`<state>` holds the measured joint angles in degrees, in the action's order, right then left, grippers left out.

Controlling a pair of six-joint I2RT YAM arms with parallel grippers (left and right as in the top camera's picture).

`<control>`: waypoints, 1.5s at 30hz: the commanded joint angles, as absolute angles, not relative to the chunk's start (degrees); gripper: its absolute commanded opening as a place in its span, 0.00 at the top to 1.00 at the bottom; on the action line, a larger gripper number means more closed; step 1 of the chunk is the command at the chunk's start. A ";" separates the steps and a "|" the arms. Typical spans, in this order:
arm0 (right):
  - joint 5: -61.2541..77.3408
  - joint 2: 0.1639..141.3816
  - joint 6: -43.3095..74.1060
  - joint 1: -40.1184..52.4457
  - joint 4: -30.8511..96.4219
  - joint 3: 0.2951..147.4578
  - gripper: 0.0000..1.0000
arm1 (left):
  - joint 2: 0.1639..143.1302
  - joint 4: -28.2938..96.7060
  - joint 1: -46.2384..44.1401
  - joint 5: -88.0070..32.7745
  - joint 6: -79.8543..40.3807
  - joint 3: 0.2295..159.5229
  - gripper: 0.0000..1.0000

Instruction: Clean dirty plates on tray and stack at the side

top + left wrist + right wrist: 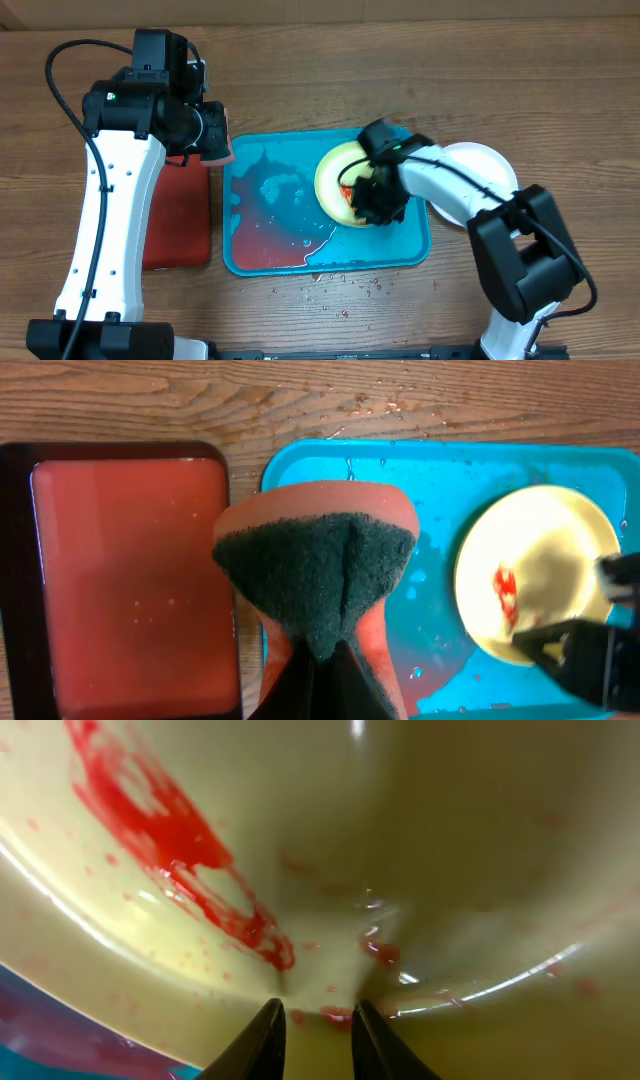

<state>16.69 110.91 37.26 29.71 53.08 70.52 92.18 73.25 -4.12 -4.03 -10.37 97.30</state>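
Overhead, the right gripper (374,196) sits on the right half of the pale yellow plate (337,172). The plate lies in the right part of the teal tray (270,225), its far edge close to the tray's back rim. From the right wrist, the fingers (262,1042) are drawn nearly together with a narrow slit between them. Their tips are against the plate's rim band beside a red sauce smear (170,830); whether they pinch anything I cannot tell. The left gripper (210,136) is clamped on an orange sponge (315,570), its dark green scouring face toward the wrist camera. It hangs above the seam between the tray's left rim and the dark red tray (180,225) just beside it, well apart from the plate. The teal tray's left half is bare, wet and tinted pink. A whitish plate (482,165) rests on the table (560,80) just beside the tray's right rim, under the right arm. Red specks (345,288) dot the wood along the tray's front rim
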 commanded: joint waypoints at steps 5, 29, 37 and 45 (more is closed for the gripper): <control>12.21 107.57 31.62 27.79 60.29 78.22 0.74 | 92.60 73.03 -4.14 -4.45 -10.52 96.82 0.96; 4.71 116.71 11.46 16.82 62.30 85.52 0.60 | 92.62 72.60 -4.14 -4.45 -10.52 96.79 0.96; 9.15 117.82 9.37 17.34 62.28 85.43 0.78 | 92.62 72.58 -4.14 -4.45 -10.52 96.79 0.96; 9.08 117.84 14.55 19.68 59.83 81.45 0.80 | 92.62 72.60 -4.14 -4.45 -10.48 96.79 0.96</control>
<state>8.01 117.45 12.12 18.87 60.51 83.53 92.18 72.79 -4.12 -4.03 -10.39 97.21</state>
